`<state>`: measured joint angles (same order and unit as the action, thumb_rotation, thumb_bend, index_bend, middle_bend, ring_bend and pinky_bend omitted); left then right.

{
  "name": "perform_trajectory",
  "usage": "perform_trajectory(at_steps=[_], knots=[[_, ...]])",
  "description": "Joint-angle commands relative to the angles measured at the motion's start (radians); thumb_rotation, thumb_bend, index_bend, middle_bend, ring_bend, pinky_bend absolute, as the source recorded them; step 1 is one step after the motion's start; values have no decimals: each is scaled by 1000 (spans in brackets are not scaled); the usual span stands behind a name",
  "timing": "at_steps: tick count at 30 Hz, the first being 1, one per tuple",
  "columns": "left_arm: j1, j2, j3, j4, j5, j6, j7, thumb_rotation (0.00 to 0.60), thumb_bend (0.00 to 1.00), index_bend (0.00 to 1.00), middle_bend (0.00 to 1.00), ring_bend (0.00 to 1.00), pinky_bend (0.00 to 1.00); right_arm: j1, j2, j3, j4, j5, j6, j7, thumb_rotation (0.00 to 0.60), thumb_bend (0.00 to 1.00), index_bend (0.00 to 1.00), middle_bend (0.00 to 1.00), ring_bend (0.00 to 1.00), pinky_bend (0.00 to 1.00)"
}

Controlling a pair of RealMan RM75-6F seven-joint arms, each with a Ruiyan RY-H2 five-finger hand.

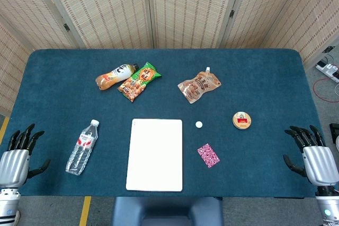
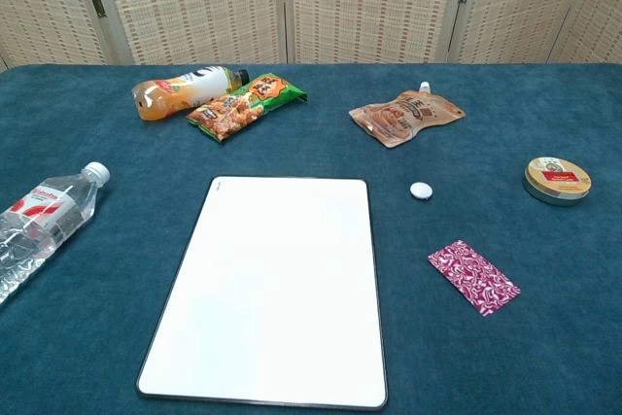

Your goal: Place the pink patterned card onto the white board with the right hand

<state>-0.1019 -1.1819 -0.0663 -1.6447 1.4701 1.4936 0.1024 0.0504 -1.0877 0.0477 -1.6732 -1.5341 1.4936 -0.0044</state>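
Note:
The pink patterned card (image 1: 208, 155) (image 2: 473, 277) lies flat on the blue cloth, just right of the white board (image 1: 155, 154) (image 2: 272, 285). Nothing lies on the board. My right hand (image 1: 312, 154) hovers above the table's front right corner, fingers spread, empty, well to the right of the card. At the front left corner my left hand (image 1: 17, 154) is also open and empty. Neither hand shows in the chest view.
A water bottle (image 1: 82, 147) (image 2: 39, 225) lies left of the board. Behind it are an orange drink bottle (image 1: 114, 76), a snack bag (image 1: 140, 81) and a brown pouch (image 1: 199, 85). A small white cap (image 1: 198, 124) and a round tin (image 1: 242, 120) sit behind the card.

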Motion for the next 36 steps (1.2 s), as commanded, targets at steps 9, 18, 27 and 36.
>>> perform_trajectory(at_steps=[9,18,27,36], knots=[[6,0,4,-2,2,8,3,600,291,184,57,135,0,10,-2,-5,7,-13,-11,10,600,352,208,194,156,54],[13,10,9,-2,17,22,-15,600,291,187,57,136,0,15,3,-16,-3,-42,-12,5,600,352,208,194,155,54],[12,10,11,6,30,26,-36,600,291,187,57,136,0,107,-18,-28,-75,-80,-156,-126,600,352,208,187,155,54],[22,11,18,17,31,32,-51,600,291,188,57,136,0,248,-110,-15,-113,22,-414,-308,600,352,163,61,74,22]])
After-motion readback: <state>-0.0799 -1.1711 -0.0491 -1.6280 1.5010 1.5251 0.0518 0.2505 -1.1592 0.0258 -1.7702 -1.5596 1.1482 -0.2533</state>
